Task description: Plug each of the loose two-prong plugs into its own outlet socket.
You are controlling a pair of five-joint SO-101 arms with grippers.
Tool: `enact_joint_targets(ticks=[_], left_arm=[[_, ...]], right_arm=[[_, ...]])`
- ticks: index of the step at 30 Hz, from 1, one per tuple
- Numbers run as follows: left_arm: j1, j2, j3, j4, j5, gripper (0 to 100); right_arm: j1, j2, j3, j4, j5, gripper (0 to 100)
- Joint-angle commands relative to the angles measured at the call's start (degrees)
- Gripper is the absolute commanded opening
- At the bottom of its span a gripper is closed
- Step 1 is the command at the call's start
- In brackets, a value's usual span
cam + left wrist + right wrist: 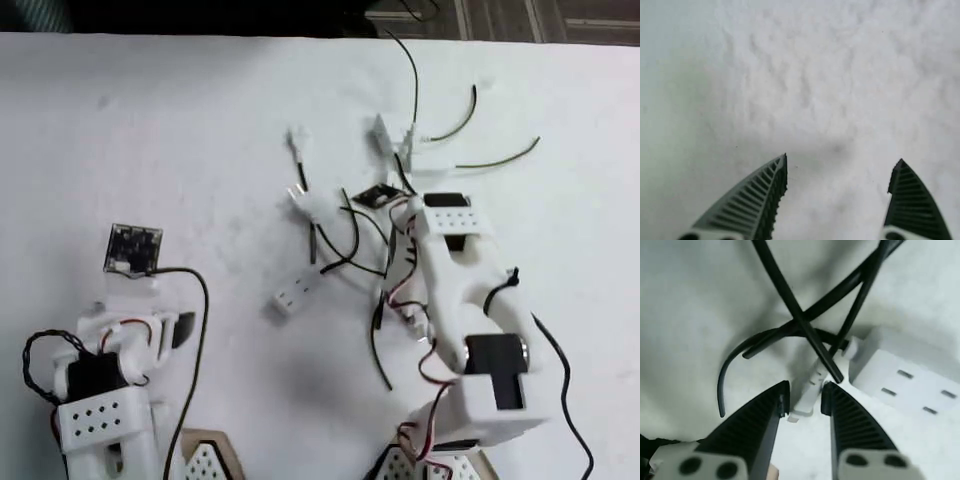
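Note:
My right gripper (pixel 805 392) is shut on the end of a white two-prong plug (pixel 809 382) that lies on the table under crossing black cables (pixel 805 325). A white outlet block (pixel 910 385) with several slots sits just beside that plug. In the high view the right arm (pixel 455 280) stretches up the middle right into the cable tangle. Two loose white plugs (pixel 305 205) (pixel 298 140) and a white outlet strip (pixel 295 290) lie to its left. My left gripper (pixel 842 165) hangs open over bare table at the lower left (pixel 175 330).
A small black circuit board (pixel 133 248) is mounted on the left arm. More white connectors (pixel 390 135) with thin green wires (pixel 495 160) lie at the back right. The table's far edge (pixel 200 35) runs along the back. Bare white cloth covers the left half.

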State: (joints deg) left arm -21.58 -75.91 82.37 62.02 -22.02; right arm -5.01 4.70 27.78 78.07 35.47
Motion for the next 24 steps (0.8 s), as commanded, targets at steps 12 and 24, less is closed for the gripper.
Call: enact_joint_targets(ticks=[12, 24], left_arm=[[-0.3, -0.7, -0.3, -0.4, -0.3, 32], [-0.3, -0.7, -0.3, -0.4, -0.3, 32]], right_arm=[[-0.4, 2.0, -12.5, 14.7, 6.0, 1.8], [-2.8, -38.0, -6.1, 20.3, 7.4, 1.8]])
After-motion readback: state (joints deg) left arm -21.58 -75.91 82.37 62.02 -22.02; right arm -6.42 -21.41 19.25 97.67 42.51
